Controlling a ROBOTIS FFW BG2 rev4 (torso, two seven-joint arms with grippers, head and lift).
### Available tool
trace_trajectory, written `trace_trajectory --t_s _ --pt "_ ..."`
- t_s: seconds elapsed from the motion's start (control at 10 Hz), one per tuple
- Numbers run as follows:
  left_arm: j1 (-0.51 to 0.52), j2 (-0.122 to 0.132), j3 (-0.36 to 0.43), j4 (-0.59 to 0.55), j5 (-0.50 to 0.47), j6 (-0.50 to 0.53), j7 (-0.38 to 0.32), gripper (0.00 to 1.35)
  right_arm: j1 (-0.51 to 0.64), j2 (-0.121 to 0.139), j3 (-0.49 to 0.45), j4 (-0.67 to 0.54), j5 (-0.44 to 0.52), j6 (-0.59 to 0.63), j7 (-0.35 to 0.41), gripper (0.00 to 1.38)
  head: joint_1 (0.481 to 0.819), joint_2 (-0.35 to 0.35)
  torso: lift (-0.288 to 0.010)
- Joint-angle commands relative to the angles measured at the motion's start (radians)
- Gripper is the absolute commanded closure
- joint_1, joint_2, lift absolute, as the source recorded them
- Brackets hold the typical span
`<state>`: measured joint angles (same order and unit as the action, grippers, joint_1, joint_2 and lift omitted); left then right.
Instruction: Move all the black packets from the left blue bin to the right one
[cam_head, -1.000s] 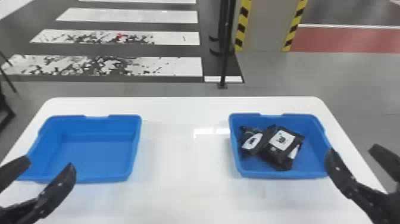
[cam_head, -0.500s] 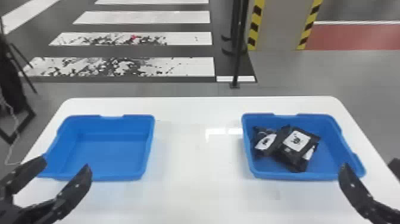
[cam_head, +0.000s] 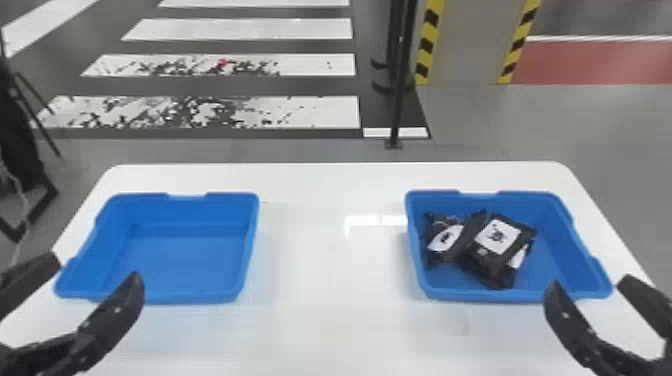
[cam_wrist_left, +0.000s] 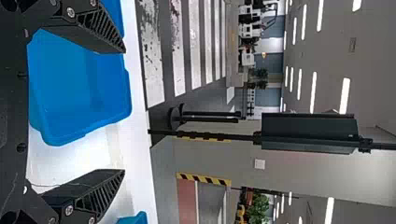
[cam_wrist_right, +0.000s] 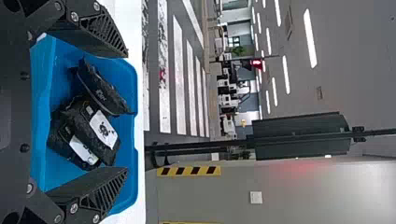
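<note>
Head view: so we've got the packets (cam_head: 497, 237) heaped in the right bin (cam_head: 550, 262), left bin (cam_head: 185, 260) well left of it. Our left gripper (cam_head: 96, 267) is way left of the right bin, our right gripper (cam_head: 589, 282) by its near right corner.

Left wrist view: fingers spread.

Right wrist view: fingers spread too.

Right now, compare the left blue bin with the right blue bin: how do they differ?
The left blue bin is empty, while the right blue bin holds black packets. The left bin's floor lies bare; the right bin's floor is partly covered. Both are blue, open-topped and upright on the white table.
</note>
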<state>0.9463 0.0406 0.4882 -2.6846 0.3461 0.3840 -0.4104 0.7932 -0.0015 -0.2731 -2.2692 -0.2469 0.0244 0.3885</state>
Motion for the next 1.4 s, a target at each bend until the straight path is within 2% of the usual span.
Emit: trace_trajectory --t_s 0.0,1.3 --pt "0.006 0.004 0.004 -0.014 0.005 0.004 0.002 0.15 -0.015 0.002 0.010 0.020 -0.002 0.000 0.003 0.18 0.695 0.026 -0.139" --pt "0.006 0.008 0.006 -0.014 0.009 0.016 0.004 0.15 -0.020 0.002 0.014 0.030 -0.022 0.000 0.010 0.18 0.695 0.037 -0.139"
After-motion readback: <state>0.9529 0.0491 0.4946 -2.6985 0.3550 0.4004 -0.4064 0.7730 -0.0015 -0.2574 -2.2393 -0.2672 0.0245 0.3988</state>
